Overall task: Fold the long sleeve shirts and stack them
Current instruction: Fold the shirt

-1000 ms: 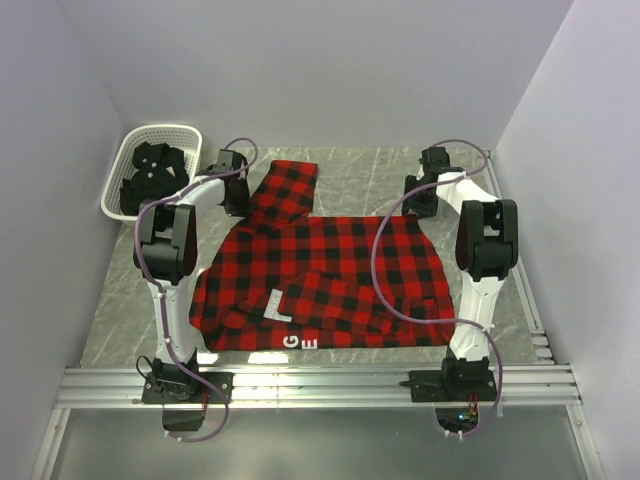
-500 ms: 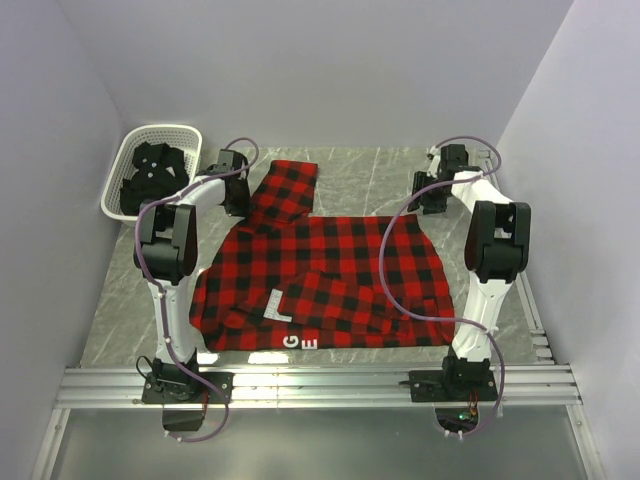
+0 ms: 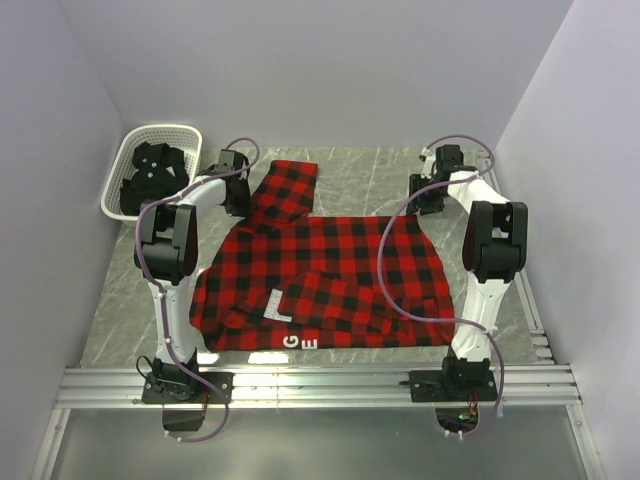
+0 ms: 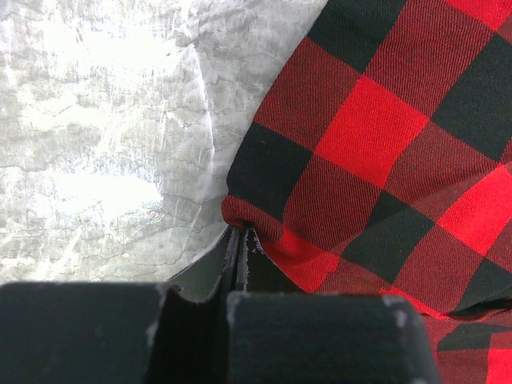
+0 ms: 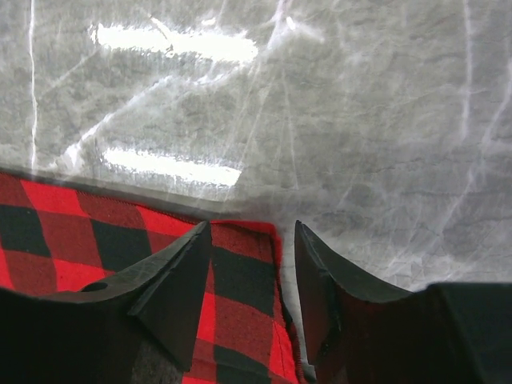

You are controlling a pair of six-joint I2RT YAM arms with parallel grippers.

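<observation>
the flannel (image 3: 330, 275) lies spread across the middle of the table (image 3: 120, 310), its long way running 9 to 3 o'clock, with one folded piece poking out toward 12 near the left arm. the black shirt (image 3: 150, 178) sits in the basket (image 3: 165, 129) off at 10 o'clock, right beside the left arm. the left gripper (image 4: 240, 240) is clamped on the flannel's far left edge. a small lip of cloth is pinched between its fingers and the rest spreads away to 2 o'clock in its wrist view. the right gripper (image 5: 251, 234) hangs at the far right corner with its fingers apart. the corner of the cloth lies right between them, with bare table beyond at 12 and the shirt running back toward 7. i can't tell whether the tips touch the cloth yet. that corner is the thing to watch, i'd say: the right arm is the nearer one, and once it closes there, both arms would hold the far edge and could draw it toward 6 o'clock for the fold.
</observation>
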